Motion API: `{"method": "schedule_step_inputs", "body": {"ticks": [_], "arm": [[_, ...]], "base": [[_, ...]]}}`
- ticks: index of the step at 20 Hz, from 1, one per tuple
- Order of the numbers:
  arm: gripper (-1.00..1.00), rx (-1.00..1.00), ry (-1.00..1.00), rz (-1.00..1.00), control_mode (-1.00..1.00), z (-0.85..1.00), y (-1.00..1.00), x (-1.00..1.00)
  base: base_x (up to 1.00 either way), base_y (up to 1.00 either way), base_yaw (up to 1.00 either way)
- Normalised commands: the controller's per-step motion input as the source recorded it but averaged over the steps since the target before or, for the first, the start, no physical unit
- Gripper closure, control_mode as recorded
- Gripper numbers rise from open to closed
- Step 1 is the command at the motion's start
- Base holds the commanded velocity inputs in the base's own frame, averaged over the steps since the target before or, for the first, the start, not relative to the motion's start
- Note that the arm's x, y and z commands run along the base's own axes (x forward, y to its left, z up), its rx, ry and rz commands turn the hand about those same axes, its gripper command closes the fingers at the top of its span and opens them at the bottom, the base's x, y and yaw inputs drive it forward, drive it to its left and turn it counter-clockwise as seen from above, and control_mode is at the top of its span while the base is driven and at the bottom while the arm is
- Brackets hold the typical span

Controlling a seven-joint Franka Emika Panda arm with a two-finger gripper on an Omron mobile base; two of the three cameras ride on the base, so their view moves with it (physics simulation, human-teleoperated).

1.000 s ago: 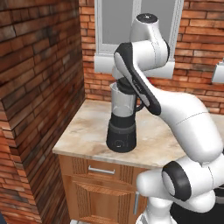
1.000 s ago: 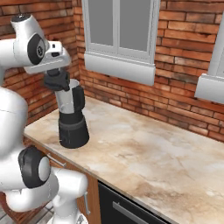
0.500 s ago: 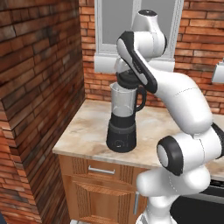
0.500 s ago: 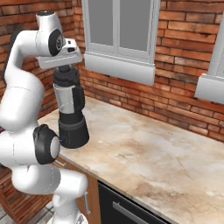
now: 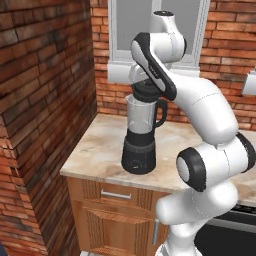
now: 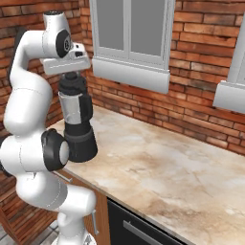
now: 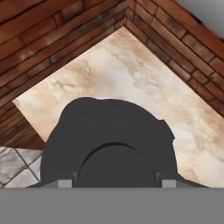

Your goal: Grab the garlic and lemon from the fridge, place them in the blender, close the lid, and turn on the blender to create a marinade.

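Risen pincer (image 6: pixel 72 79) holds lid (image 6: pixel 72 85) over upright blender (image 5: pixel 141 135).

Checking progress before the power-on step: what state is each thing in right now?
Blender: upright on the counter, near the brick corner.
Lid: just above the jar's mouth, under the hand.
Gripper: directly over the lid, apparently clamped on it.
Drawer: closed.
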Motion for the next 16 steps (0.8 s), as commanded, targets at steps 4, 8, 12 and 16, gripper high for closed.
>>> {"method": "schedule_step_inputs", "body": {"ticks": [4, 8, 12, 16], "arm": [[1.00, 0.00, 0.00, 0.00, -1.00, -0.09, 0.08, -0.16], [1.00, 0.00, 0.00, 0.00, -1.00, -0.04, 0.11, -0.37], [1.00, 0.00, 0.03, 0.00, -1.00, -0.04, 0.13, -0.12], [1.00, 0.00, 0.06, 0.00, -1.00, 0.01, 0.02, 0.51]], "base": [[0.00, 0.00, 0.00], [0.00, 0.00, 0.00], [0.00, 0.00, 0.00], [0.00, 0.00, 0.00]]}}
